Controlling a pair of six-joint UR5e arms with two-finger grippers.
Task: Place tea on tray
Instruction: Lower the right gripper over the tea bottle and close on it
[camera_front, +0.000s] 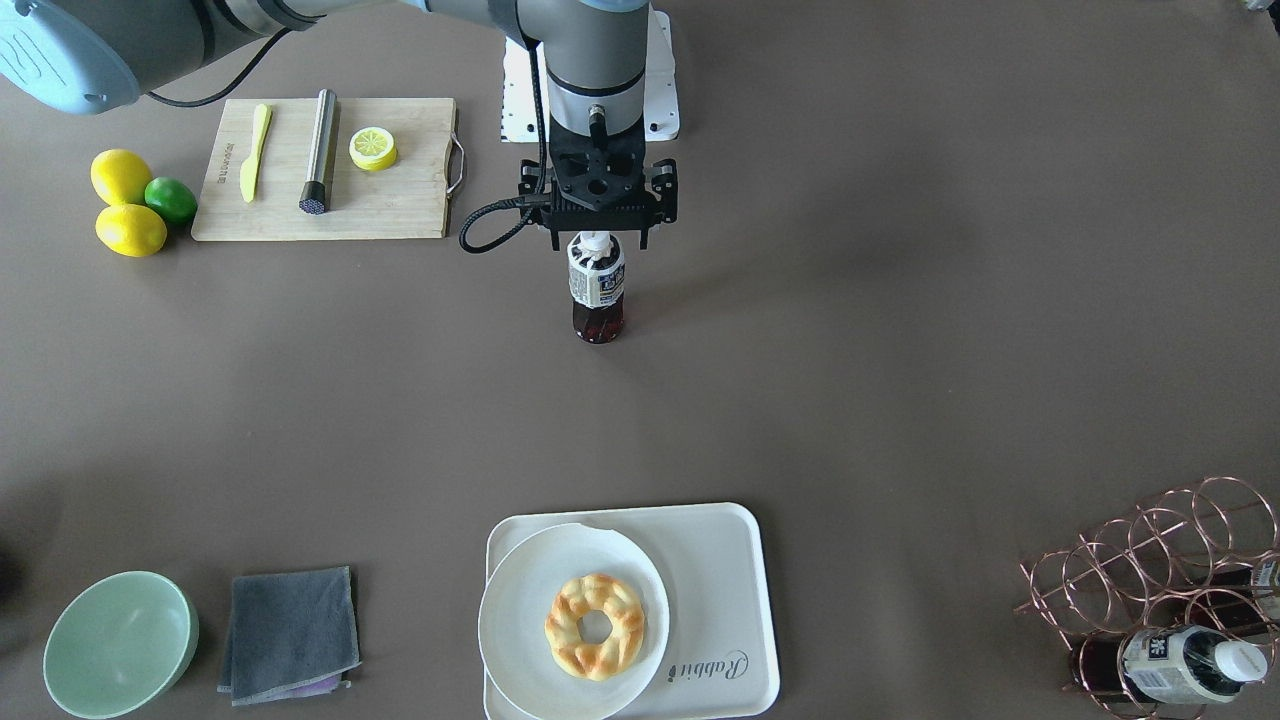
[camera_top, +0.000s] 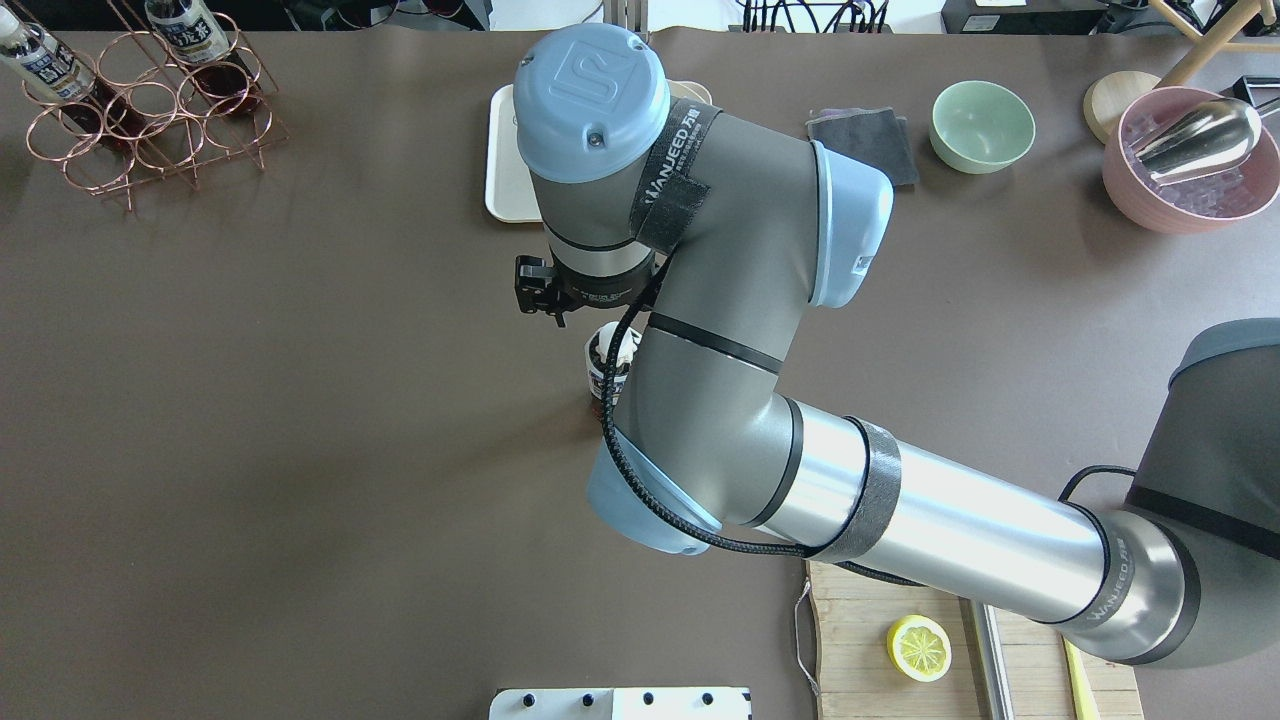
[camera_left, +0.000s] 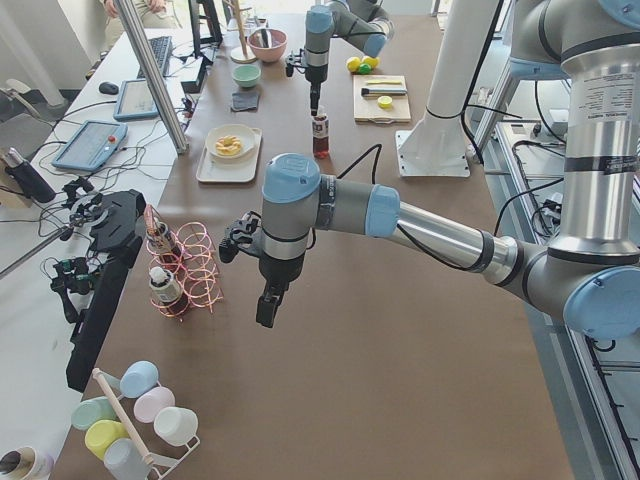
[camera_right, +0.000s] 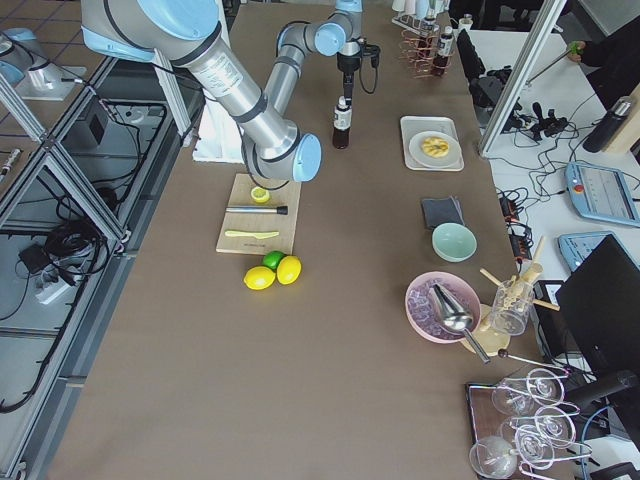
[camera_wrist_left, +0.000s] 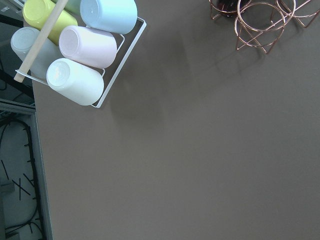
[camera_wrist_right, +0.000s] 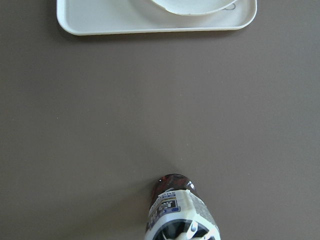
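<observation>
Down at the cap of the tea (camera_front: 597, 290) with the right gripper (camera_front: 597, 240).
Upright mid-table, well apart from the tray (camera_front: 722, 580) at the far edge. Hidden under the arm (camera_top: 720, 300) from overhead; from the front, in view and not yet gripped. Impossible to tell gripped or loose for the left gripper (camera_left: 267, 310), caught sideways only.

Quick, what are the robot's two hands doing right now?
Left gripper: cannot tell.
Right gripper: down over the bottle cap; not closed yet.
</observation>
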